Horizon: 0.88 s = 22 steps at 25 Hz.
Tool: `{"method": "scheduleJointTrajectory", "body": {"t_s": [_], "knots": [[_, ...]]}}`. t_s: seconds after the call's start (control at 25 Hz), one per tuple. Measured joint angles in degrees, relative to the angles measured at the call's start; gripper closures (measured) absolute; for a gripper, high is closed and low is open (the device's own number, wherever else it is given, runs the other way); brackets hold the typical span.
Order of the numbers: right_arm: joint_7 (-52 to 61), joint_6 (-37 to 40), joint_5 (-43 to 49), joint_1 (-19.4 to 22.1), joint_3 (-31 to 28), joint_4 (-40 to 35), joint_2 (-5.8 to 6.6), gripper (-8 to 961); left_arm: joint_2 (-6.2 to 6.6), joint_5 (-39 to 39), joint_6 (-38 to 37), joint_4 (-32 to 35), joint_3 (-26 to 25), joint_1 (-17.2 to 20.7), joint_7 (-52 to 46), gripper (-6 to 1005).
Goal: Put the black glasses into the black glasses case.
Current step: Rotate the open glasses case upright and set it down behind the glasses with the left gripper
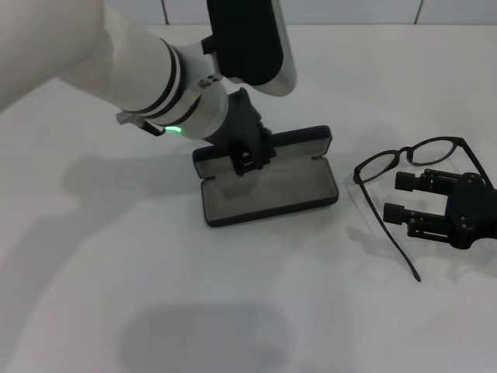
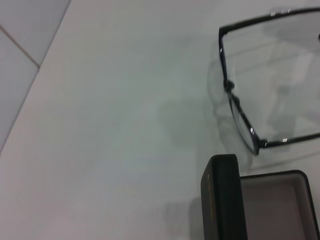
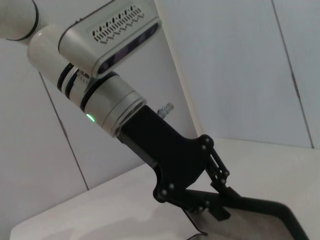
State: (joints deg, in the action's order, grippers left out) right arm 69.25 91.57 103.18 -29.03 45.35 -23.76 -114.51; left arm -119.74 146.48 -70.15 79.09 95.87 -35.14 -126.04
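Observation:
The black glasses case (image 1: pixel 272 190) lies open in the middle of the white table, grey lining up, lid raised at the back. My left gripper (image 1: pixel 245 163) reaches down onto the lid's edge and is shut on it; the right wrist view shows its fingers (image 3: pixel 220 207) clamped on the case's rim (image 3: pixel 260 204). The black glasses (image 1: pixel 405 153) lie unfolded on the table to the right of the case. My right gripper (image 1: pixel 392 196) is open and empty, low between the two temple arms, fingers pointing toward the case. The left wrist view shows the lid (image 2: pixel 222 200) and glasses (image 2: pixel 229 86).
The white table (image 1: pixel 116 272) has nothing else on it. A tiled wall stands at the far edge (image 1: pixel 311 12). The left arm's white forearm (image 1: pixel 116 62) crosses over the table's far left.

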Motion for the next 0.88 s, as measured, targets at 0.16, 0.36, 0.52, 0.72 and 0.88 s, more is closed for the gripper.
{"method": "scheduleJointTrajectory", "body": {"t_s": [0.16, 0.36, 0.52, 0.72, 0.88], "knots": [[0.0, 0.0, 0.01, -0.28, 0.0, 0.03, 0.0, 290, 0.07, 0.45, -1.54, 0.03, -0.01, 0.46, -0.01, 739], [0.0, 0.0, 0.0, -0.45, 0.0, 0.03, 0.0, 290, -0.01, 0.97, -2.46, 0.42, -0.06, 0.97, 0.14, 734], [0.0, -0.06, 0.0, -0.36, -0.01, 0.03, 0.0, 290, -0.08, 0.91, -1.88, 1.35, -0.07, 1.43, 0.02, 731], [0.0, -0.29, 0.0, -0.26, -0.08, 0.04, 0.0, 289, -0.07, 0.66, -1.57, 1.52, -0.07, 1.6, 0.47, 683], [0.0, -0.36, 0.01, -0.29, -0.1, 0.03, -0.01, 289, -0.08, -0.12, -1.57, 3.7, -1.22, 2.57, 0.53, 594]]}}
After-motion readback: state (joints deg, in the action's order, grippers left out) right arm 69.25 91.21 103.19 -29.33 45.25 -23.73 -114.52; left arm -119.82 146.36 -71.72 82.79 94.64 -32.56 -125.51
